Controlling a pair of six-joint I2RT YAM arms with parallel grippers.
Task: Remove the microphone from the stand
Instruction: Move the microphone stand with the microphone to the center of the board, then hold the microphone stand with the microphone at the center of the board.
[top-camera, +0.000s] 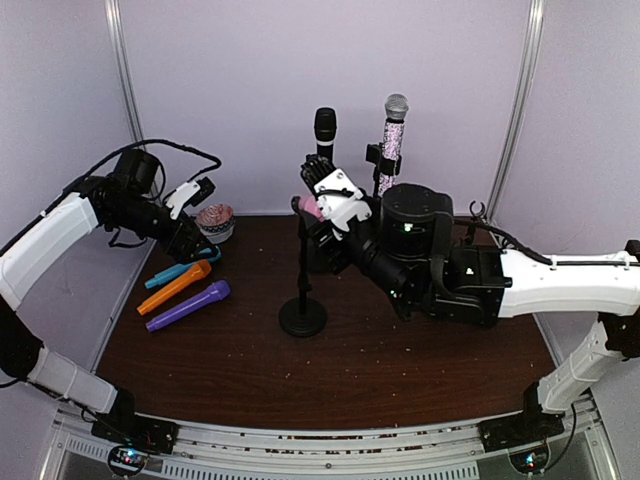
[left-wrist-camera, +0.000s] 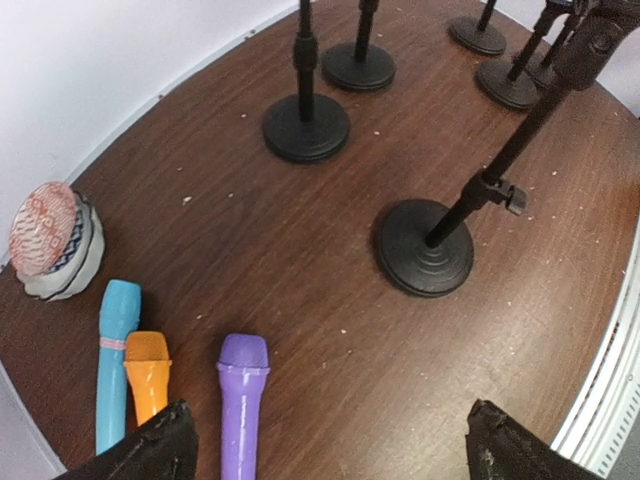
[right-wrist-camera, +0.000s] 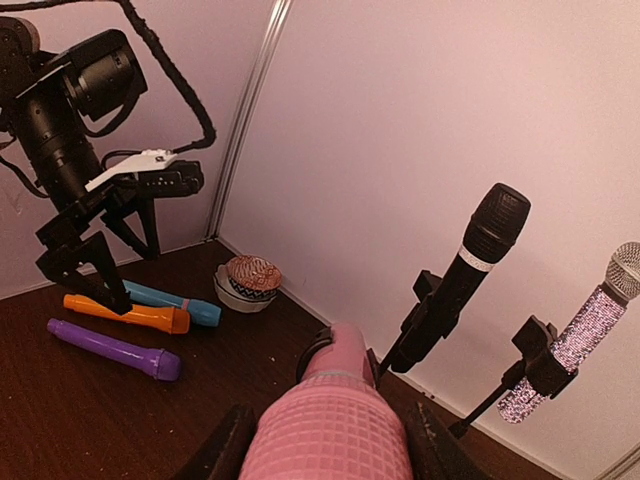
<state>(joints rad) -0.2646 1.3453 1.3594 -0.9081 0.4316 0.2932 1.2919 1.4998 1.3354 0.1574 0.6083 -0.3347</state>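
The pink microphone (top-camera: 310, 207) sits in the clip of the front black stand (top-camera: 302, 316). My right gripper (top-camera: 325, 195) is on its head. In the right wrist view the pink gridded head (right-wrist-camera: 335, 430) fills the space between my two fingers (right-wrist-camera: 225, 445), and the handle runs down into the black clip (right-wrist-camera: 318, 350). My left gripper (top-camera: 200, 248) hangs open and empty over the table's left side, above a purple microphone (left-wrist-camera: 240, 400).
A black microphone (top-camera: 325, 128) and a glitter microphone (top-camera: 392, 135) stand in stands at the back. Blue (top-camera: 170, 273), orange (top-camera: 175, 286) and purple (top-camera: 188, 305) microphones lie at the left beside a patterned bowl (top-camera: 215, 222). Stand bases (left-wrist-camera: 425, 247) dot the table.
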